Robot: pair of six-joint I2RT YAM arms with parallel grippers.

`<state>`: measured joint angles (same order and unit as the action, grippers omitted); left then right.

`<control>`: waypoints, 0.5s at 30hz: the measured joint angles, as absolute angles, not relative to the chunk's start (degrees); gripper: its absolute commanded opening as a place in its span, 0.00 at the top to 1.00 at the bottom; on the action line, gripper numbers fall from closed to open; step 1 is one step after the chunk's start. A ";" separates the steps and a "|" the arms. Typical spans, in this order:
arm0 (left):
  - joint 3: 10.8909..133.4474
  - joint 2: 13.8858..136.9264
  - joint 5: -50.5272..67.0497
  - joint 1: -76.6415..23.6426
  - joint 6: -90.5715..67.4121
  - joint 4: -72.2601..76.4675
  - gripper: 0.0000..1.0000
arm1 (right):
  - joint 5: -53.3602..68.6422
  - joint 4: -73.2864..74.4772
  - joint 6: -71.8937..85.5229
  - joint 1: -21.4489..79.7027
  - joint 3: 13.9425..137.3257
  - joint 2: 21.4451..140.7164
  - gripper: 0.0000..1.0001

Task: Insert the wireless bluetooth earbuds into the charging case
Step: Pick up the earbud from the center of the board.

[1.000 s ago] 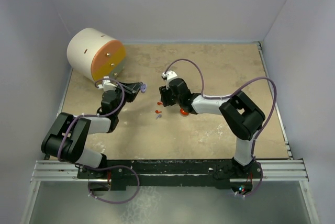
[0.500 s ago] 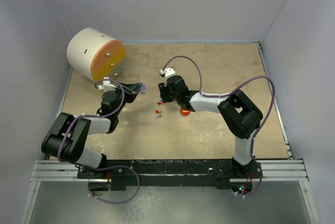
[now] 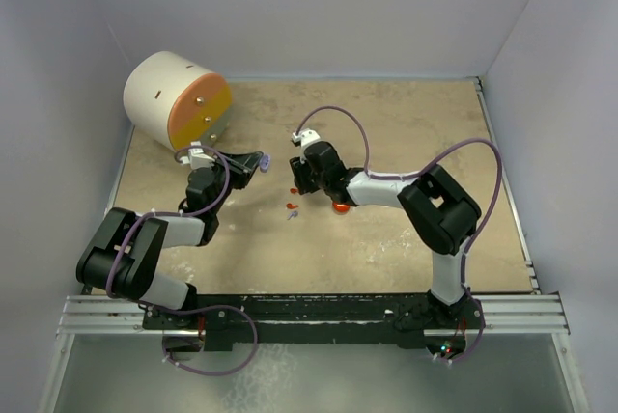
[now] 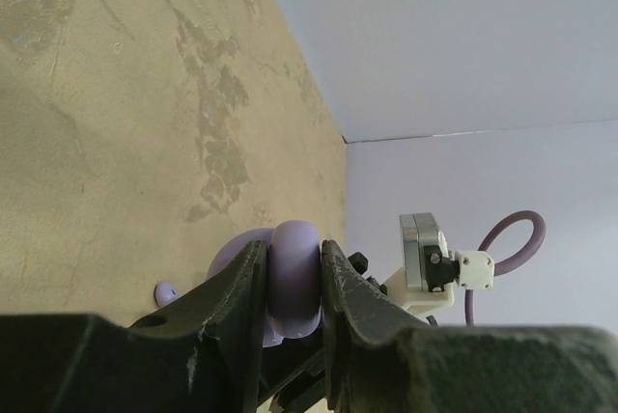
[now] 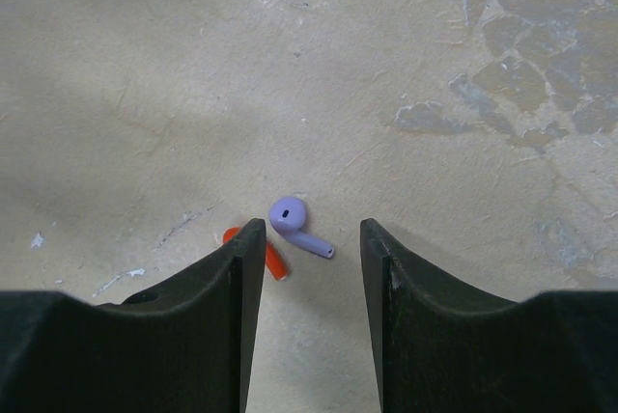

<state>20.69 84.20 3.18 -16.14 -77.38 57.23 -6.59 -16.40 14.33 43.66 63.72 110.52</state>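
1. Our left end effector (image 4: 293,251) is pressed together on the case (image 4: 294,292). Its two fingers pinch the round lavender shell by its flat sides, so the rim shows between them.
2. The case hangs above the desk.
3. A small lavender bit (image 4: 166,290) lies on the desk just beside the left finger. It is too small for us to say what it is.
4. Our right end effector (image 5: 311,228) is spread, with a clear gap between the fingers and nothing held.
5. The lavender earbud (image 5: 290,215) lies on the desk in that gap, its bulb nearer the left finger (image 5: 241,268) and its stem pointing toward the right one. We see neither finger touching it.
6. A red earbud (image 5: 274,261) lies just beside the lavender one, partly hidden behind the left finger.
7. From above, the right end effector points down over a cluster of tiny red and lavender bits near the middle of the desk, and the left end effector with the case is a little to their left.
8. A red-orange disc (image 3: 340,206) sits on the desk by the right arm, near those bits.
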 measured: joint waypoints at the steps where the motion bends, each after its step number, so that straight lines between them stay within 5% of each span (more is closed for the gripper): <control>1: 20.69 84.20 3.18 -16.14 -77.41 57.39 1.00 | -6.52 -16.40 14.33 43.77 63.81 110.52 0.53; 15: 20.51 84.20 3.22 -16.14 -77.41 57.89 1.00 | -6.52 -16.03 14.35 44.62 64.82 112.57 0.57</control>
<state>20.51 84.20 3.22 -16.14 -77.41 57.89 -6.52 -16.03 14.35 44.62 64.82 112.57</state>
